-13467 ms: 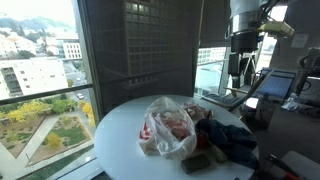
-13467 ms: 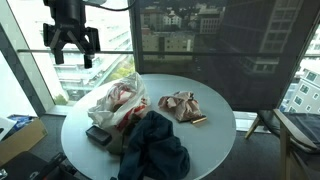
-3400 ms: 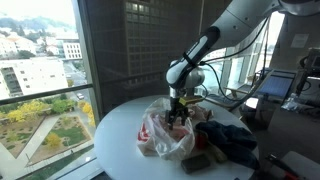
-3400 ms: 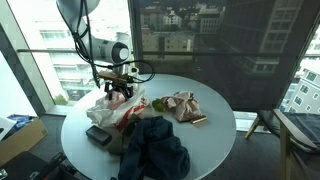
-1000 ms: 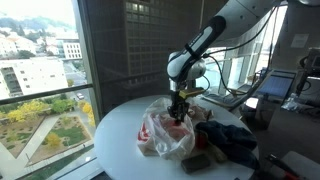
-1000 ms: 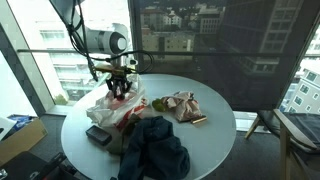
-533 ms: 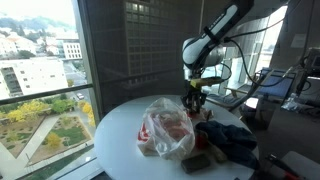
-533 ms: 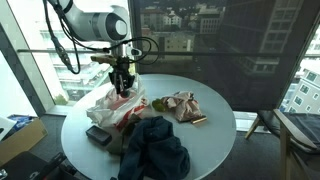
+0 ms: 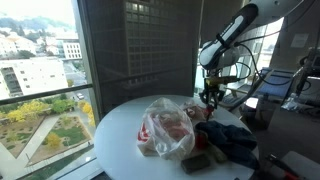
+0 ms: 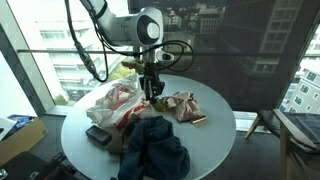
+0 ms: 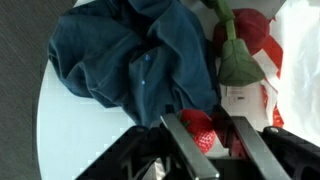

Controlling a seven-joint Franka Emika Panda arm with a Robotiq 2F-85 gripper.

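Red item (image 11: 197, 128) in pincer (image 10: 152, 93), over blue cloth (image 11: 120, 60) edge; bare tabletop (image 11: 60, 130) adj.

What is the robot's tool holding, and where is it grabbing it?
The tool pinches a small red thing by its two sides between the fingers. The thing is a strawberry.

A round white table (image 9: 118, 128) is seen in both exterior views, set close to tall windows (image 9: 40, 70). Daylight is admitted through the glass, and city buildings and trees (far below) are shown beyond it. A dark perforated panel (image 9: 140, 45) is placed behind the table. In an exterior view a chair (image 10: 298, 128) is seen at one side, and a cardboard box (image 10: 14, 135) low beside the table.
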